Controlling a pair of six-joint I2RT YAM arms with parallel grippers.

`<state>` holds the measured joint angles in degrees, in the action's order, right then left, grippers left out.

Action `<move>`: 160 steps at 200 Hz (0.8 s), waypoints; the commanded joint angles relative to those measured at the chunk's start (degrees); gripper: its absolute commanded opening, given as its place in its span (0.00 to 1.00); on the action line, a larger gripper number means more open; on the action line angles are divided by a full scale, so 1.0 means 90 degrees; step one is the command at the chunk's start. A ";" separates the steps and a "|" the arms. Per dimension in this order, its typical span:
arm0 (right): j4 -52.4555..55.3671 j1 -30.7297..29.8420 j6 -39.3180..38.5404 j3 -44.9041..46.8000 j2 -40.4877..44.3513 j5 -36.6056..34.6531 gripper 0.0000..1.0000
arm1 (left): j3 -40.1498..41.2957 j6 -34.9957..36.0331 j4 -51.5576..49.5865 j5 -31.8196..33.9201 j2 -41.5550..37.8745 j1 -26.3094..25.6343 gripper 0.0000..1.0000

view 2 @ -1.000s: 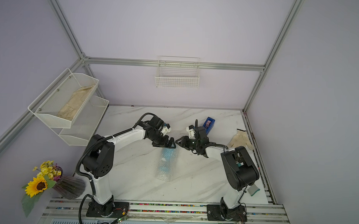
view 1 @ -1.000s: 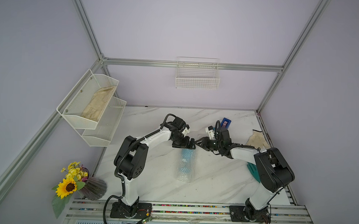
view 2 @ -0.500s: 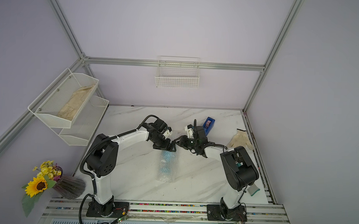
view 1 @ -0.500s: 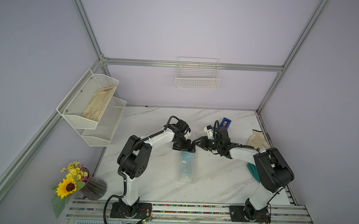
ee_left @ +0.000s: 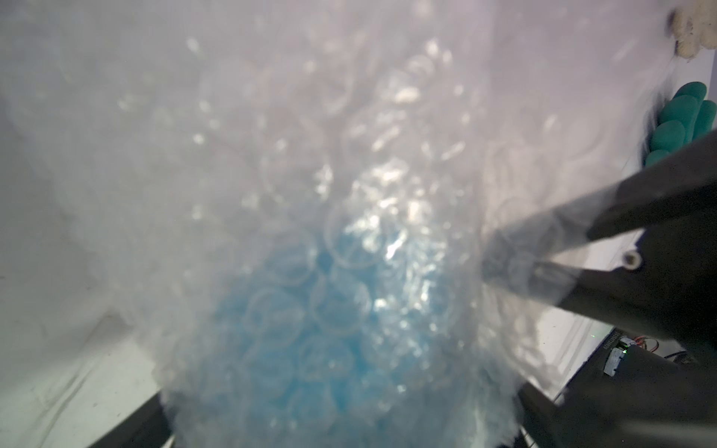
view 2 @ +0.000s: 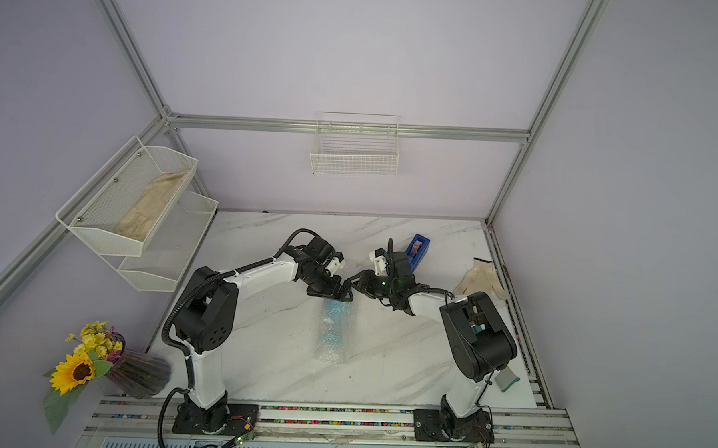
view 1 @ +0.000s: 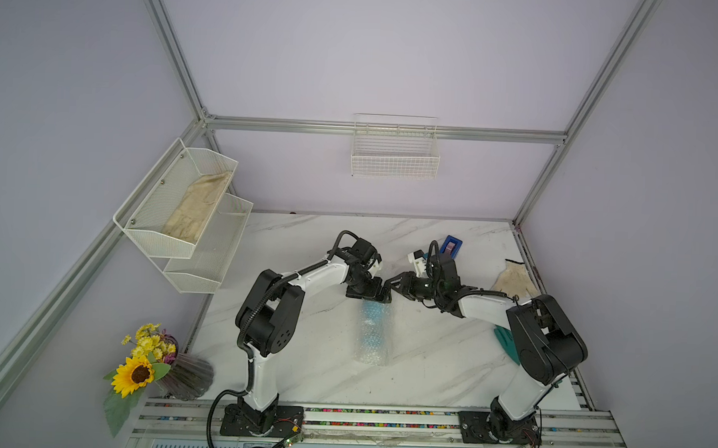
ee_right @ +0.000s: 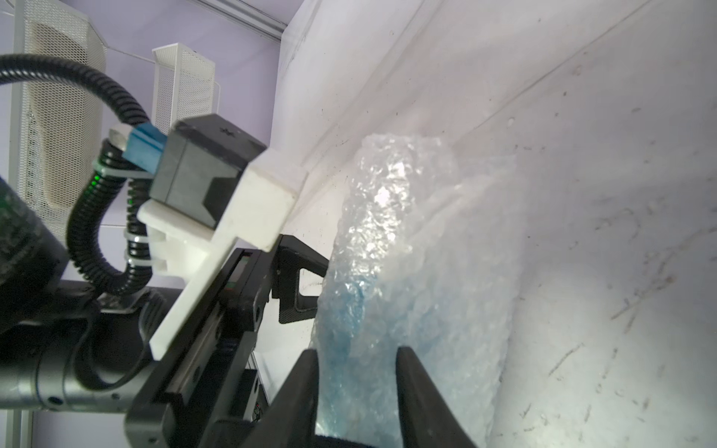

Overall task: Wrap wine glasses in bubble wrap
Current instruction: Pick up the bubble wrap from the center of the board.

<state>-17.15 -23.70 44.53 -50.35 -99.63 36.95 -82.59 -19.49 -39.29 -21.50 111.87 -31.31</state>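
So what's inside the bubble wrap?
Something light blue shows through the bubble wrap: the goblet, rolled up in it. Its stem and foot cannot be made out, because the bubbles blur them.

Glossy clear plastic bubble wrap [view 1: 371, 338] lies on smooth marbled table [view 1: 447, 362].

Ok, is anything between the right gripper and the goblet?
Only the bubble wrap: the goblet shows blue through the wrap rolled around it. The right gripper sits at the wrap's far end, and the left gripper straddles that same end close beside it, so the two could crowd each other.
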 commanded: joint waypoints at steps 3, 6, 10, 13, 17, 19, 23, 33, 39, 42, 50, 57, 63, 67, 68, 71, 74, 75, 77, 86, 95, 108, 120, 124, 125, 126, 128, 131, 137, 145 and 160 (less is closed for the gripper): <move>-0.0151 -0.0032 0.0027 0.0038 0.0194 0.0113 0.38 | 0.0144 -0.0129 0.0620 -0.0200 -0.0188 0.0061 1.00; -0.0146 -0.0025 0.0023 0.0038 0.0192 0.0113 0.38 | 0.0147 -0.0137 0.0624 -0.0212 -0.0184 0.0061 1.00; -0.0136 -0.0019 0.0017 0.0038 0.0197 0.0113 0.38 | 0.0150 -0.0148 0.0650 -0.0222 -0.0182 0.0063 1.00; -0.0131 -0.0007 0.0016 0.0038 0.0201 0.0119 0.38 | 0.0150 -0.0165 0.0661 -0.0219 -0.0167 0.0061 1.00; -0.0126 -0.0003 0.0016 0.0042 0.0201 0.0124 0.38 | 0.0147 -0.0177 0.0670 -0.0218 -0.0166 0.0061 1.00; -0.0126 -0.0003 0.0018 0.0039 0.0206 0.0126 0.38 | 0.0151 -0.0186 0.0675 -0.0209 -0.0165 0.0058 1.00; -0.0126 -0.0003 0.0016 0.0038 0.0205 0.0128 0.38 | 0.0161 -0.0200 0.0683 -0.0188 -0.0165 0.0061 1.00; -0.0131 0.0007 0.0021 0.0040 0.0210 0.0142 0.38 | 0.0172 -0.0235 0.0694 -0.0098 -0.0169 0.0056 1.00; -0.0117 0.0016 0.0022 0.0036 0.0218 0.0143 0.38 | 0.0182 -0.0237 0.0694 -0.0049 -0.0172 0.0060 0.99; -0.0116 0.0016 0.0023 0.0036 0.0220 0.0150 0.38 | 0.0188 -0.0237 0.0695 -0.0034 -0.0162 0.0069 0.97; -0.0111 0.0025 0.0021 0.0038 0.0235 0.0152 0.38 | 0.0173 -0.0237 0.0675 -0.0011 -0.0129 0.0083 0.93; -0.0102 0.0035 0.0020 0.0038 0.0243 0.0152 0.38 | 0.0151 -0.0237 0.0634 -0.0037 -0.0089 0.0091 0.89; -0.0097 0.0046 0.0021 0.0038 0.0256 0.0152 0.38 | 0.0131 -0.0228 0.0592 -0.0009 -0.0052 0.0096 0.87; -0.0094 0.0054 0.0020 0.0038 0.0269 0.0152 0.38 | 0.0119 -0.0219 0.0569 0.0009 -0.0033 0.0091 0.85; -0.0096 0.0055 0.0021 0.0038 0.0269 0.0152 0.38 | 0.0116 -0.0218 0.0563 0.0007 -0.0035 0.0090 0.85; -0.0088 0.0056 0.0022 0.0038 0.0278 0.0152 0.38 | 0.0121 -0.0209 0.0557 0.0016 -0.0024 0.0090 0.84; -0.0087 0.0064 0.0020 0.0039 0.0288 0.0154 0.38 | 0.0115 -0.0203 0.0547 0.0024 -0.0012 0.0091 0.83; -0.0087 0.0070 0.0021 0.0038 0.0293 0.0153 0.38 | 0.0114 -0.0201 0.0547 0.0025 -0.0015 0.0091 0.83; -0.0087 0.0074 0.0020 0.0038 0.0303 0.0160 0.38 | 0.0124 -0.0199 0.0547 0.0025 -0.0010 0.0090 0.83; -0.0077 0.0099 0.0017 0.0042 0.0321 0.0162 0.38 | 0.0124 -0.0171 0.0523 0.0025 0.0020 0.0090 0.81; -0.0067 0.0128 0.0021 0.0044 0.0355 0.0173 0.38 | 0.0113 -0.0136 0.0488 0.0013 0.0049 0.0090 0.81; -0.0058 0.0168 0.0018 0.0047 0.0410 0.0196 0.38 | 0.0114 -0.0125 0.0494 -0.0004 0.0042 0.0090 0.81; -0.0020 0.0232 0.0021 0.0047 0.0489 0.0219 0.38 | 0.0114 -0.0097 0.0498 0.0001 0.0007 0.0090 0.81; -0.0010 0.0264 0.0015 0.0047 0.0530 0.0237 0.38 | 0.0114 -0.0084 0.0498 0.0005 -0.0016 0.0090 0.81; -0.0010 0.0267 0.0014 0.0047 0.0541 0.0239 0.38 | 0.0114 -0.0078 0.0503 0.0010 -0.0027 0.0090 0.81; -0.0004 0.0274 0.0013 0.0042 0.0552 0.0249 0.38 | 0.0114 -0.0074 0.0505 0.0013 -0.0037 0.0090 0.81; 0.0000 0.0298 0.0013 0.0046 0.0584 0.0255 0.38 | 0.0116 -0.0072 0.0515 0.0012 -0.0050 0.0093 0.81; 0.0008 0.0320 -0.0001 0.0047 0.0619 0.0271 0.37 | 0.0115 -0.0063 0.0529 0.0022 -0.0066 0.0091 0.81; 0.0027 0.0387 -0.0020 0.0058 0.0754 0.0265 0.37 | 0.0142 -0.0038 0.0574 0.0014 -0.0120 0.0098 0.81; 0.0076 0.0470 -0.0060 0.0074 0.0960 0.0219 0.37 | 0.0182 -0.0008 0.0673 -0.0017 -0.0205 0.0103 0.81; 0.0360 0.0654 -0.0229 0.0067 0.1440 0.0048 0.38 | 0.0280 0.0052 0.0868 -0.0078 -0.0402 0.0104 0.81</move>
<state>-15.75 -20.21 44.31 -50.11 -93.58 38.44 -82.52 -20.34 -35.46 -21.80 111.85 -30.76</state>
